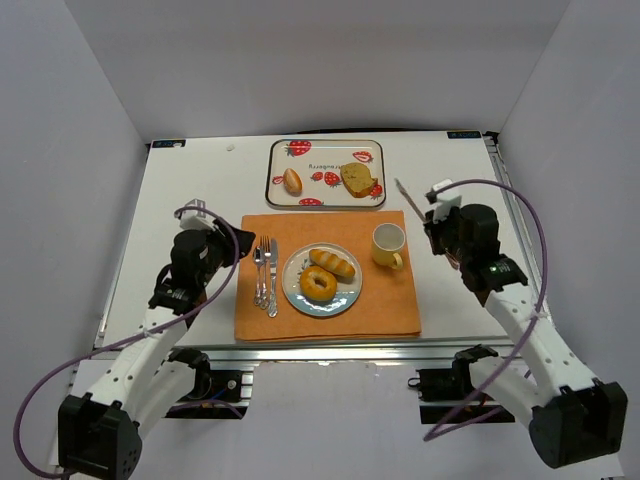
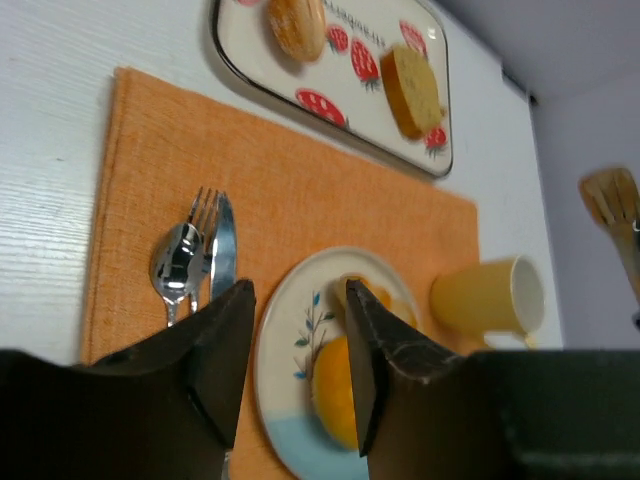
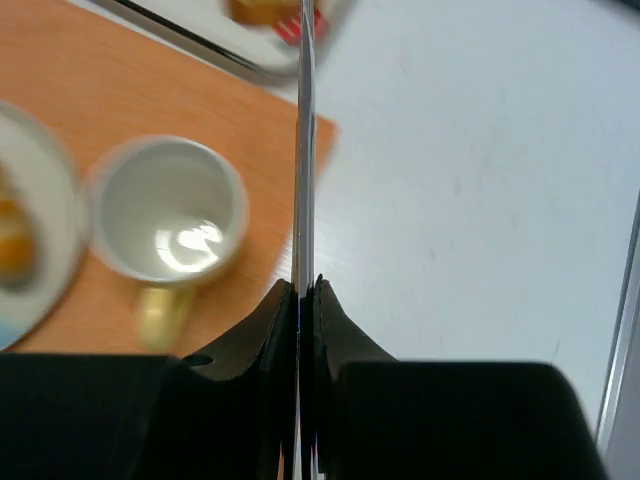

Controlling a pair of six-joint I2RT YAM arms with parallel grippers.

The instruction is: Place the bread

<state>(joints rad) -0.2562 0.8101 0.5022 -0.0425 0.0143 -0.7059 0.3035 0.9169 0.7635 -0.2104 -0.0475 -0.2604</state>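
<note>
The left gripper (image 2: 300,295) hangs with jaws parted and empty at the left edge of the orange placemat (image 1: 390,305), beside the cutlery (image 1: 266,275). The ring-shaped bread (image 1: 318,285) and long roll (image 1: 332,262) lie on the plate (image 1: 347,292) just right of it. The right gripper (image 3: 306,290) is clamped on a thin metal utensil (image 1: 409,193) right of the yellow mug (image 1: 388,243), well apart from the round roll (image 1: 292,181) and brown slice (image 1: 356,179) on the far strawberry tray (image 1: 325,160).

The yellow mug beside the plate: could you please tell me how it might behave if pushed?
The yellow mug looks empty in the right wrist view, so probably light. It stands upright on the orange placemat, whose cloth may drag, so a high push could tip it.
</note>
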